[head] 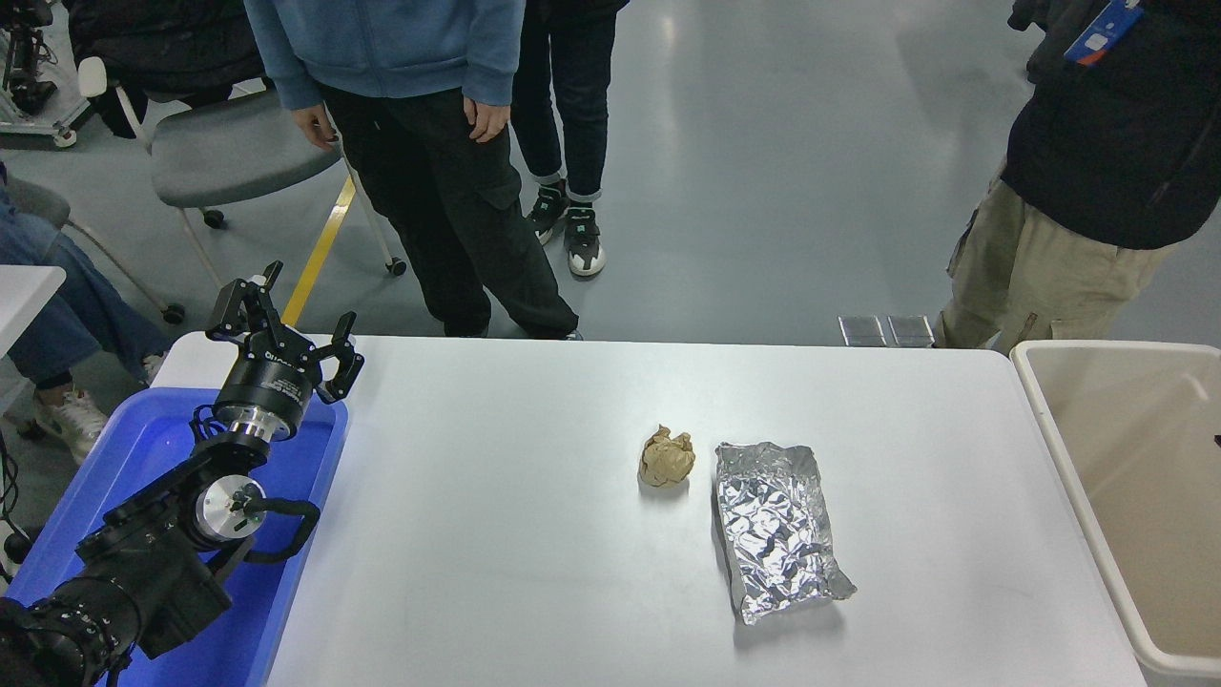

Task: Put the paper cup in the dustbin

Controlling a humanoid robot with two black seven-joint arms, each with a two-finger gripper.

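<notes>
A white table (534,572) holds a crumpled brown paper ball (666,456) near its middle, with a creased sheet of silver foil (775,530) just to its right. The left gripper (286,336) hangs with its fingers spread and empty above a blue tray (124,458) at the table's left edge. The beige dustbin (1068,477) stands against the table's right side; its visible inside shows no paper cup.
</notes>
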